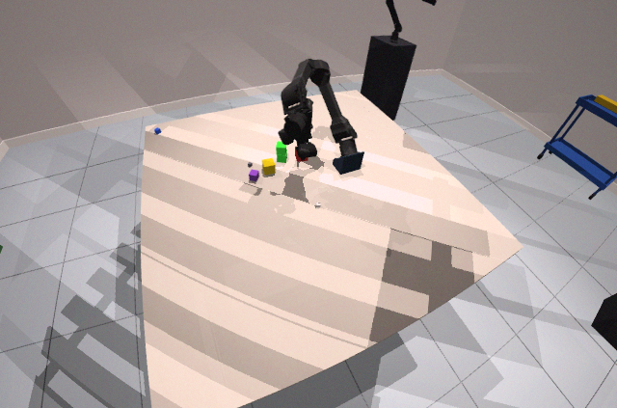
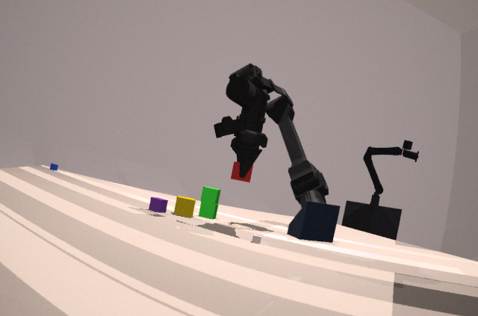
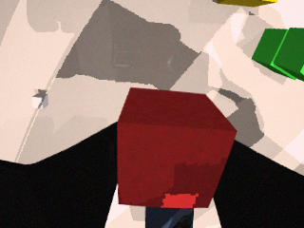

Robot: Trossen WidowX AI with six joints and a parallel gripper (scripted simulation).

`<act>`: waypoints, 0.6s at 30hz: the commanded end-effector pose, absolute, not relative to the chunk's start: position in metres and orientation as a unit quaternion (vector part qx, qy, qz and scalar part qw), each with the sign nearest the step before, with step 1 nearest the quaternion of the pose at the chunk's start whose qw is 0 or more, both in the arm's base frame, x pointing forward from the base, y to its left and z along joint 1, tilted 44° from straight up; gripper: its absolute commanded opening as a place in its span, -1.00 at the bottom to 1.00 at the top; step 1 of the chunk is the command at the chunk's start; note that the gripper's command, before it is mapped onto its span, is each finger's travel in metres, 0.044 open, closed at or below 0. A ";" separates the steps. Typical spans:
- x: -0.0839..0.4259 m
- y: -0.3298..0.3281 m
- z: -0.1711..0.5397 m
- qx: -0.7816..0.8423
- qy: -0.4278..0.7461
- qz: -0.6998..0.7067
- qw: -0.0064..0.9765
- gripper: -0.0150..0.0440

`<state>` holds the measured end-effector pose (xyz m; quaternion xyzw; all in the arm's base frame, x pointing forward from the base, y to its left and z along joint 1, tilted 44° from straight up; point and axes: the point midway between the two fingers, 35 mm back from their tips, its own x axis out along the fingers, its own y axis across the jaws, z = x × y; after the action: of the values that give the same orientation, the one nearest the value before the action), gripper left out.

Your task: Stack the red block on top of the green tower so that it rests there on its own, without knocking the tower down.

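The red block (image 1: 299, 159) (image 2: 234, 172) (image 3: 163, 111) is held up in the air, clear of the table, between the fingers of my gripper (image 2: 242, 174) (image 3: 165, 131). The gripper is shut on it and points down. The green tower (image 1: 281, 151) (image 2: 209, 202) (image 3: 294, 52) is two green blocks, one on the other, standing upright. In the exterior view the red block is to the right of the tower and higher than its top. In the wrist view the tower is at the upper right edge, apart from the red block.
A yellow block (image 1: 268, 166) (image 2: 184, 206) and a purple block (image 1: 254, 175) (image 2: 157, 205) stand left of the tower. A small white cube (image 1: 317, 204) (image 2: 256, 239) (image 3: 38, 101) lies in front. A dark blue block (image 1: 348, 163) (image 2: 318, 222) is beside the arm's base. A small blue cube (image 1: 157, 130) (image 2: 54, 166) lies far left.
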<state>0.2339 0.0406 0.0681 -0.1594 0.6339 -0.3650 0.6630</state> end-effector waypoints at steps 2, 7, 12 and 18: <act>0.244 0.026 0.086 -0.153 0.634 -0.362 0.666 -0.49; 0.251 0.003 0.107 -0.152 0.634 -0.360 0.667 -0.49; 0.254 -0.021 0.129 -0.153 0.634 -0.360 0.668 -0.49; 0.252 -0.051 0.156 -0.155 0.632 -0.364 0.666 -0.49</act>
<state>0.2525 -0.0340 0.1391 -0.1535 0.6354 -0.3614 0.6649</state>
